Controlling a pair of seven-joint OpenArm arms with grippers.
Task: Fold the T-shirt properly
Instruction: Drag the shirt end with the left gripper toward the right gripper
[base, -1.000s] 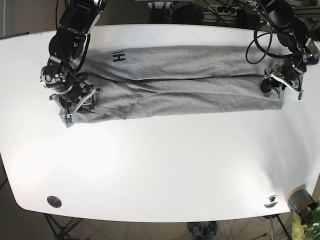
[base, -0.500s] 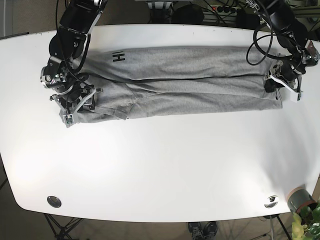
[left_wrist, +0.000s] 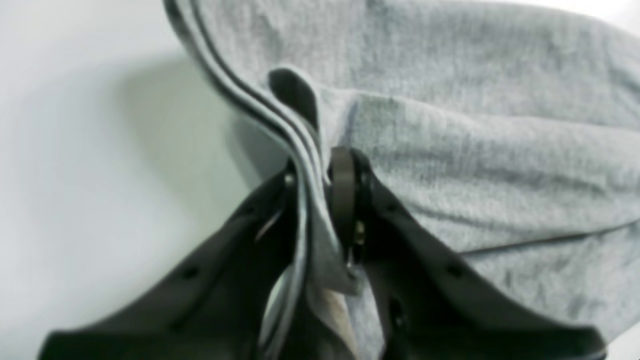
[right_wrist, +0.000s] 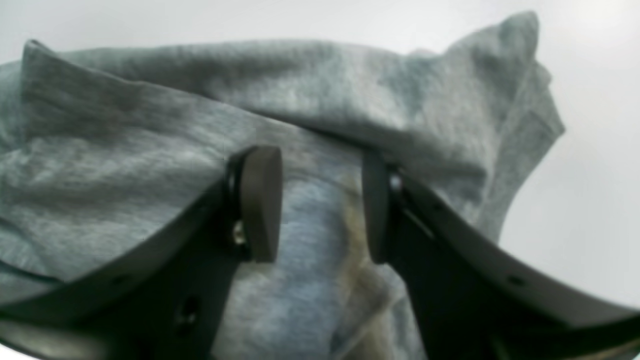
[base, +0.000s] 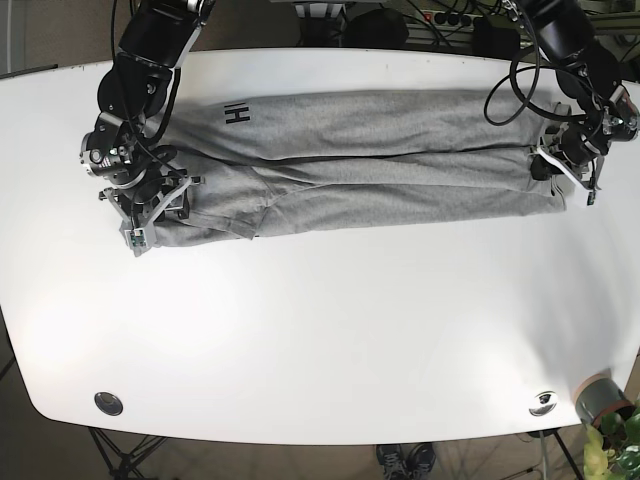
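Count: one grey T-shirt (base: 370, 160), two grippers, one white table (base: 330, 330). T-shirt lies as a long horizontal band across the table's 12 o'clock half, long edges folded inward, black lettering (base: 237, 114) at its 9 o'clock end. Left gripper (left_wrist: 320, 180) — jaws clamped on a bunched, layered hem at the 3 o'clock end. Right gripper (right_wrist: 317, 200) — jaws parted, cloth between the pads, at the 9 o'clock end. Versus 0.5 s ago: left gripper has shifted slightly toward 3 o'clock; the 3 o'clock edge now looks drawn tighter.
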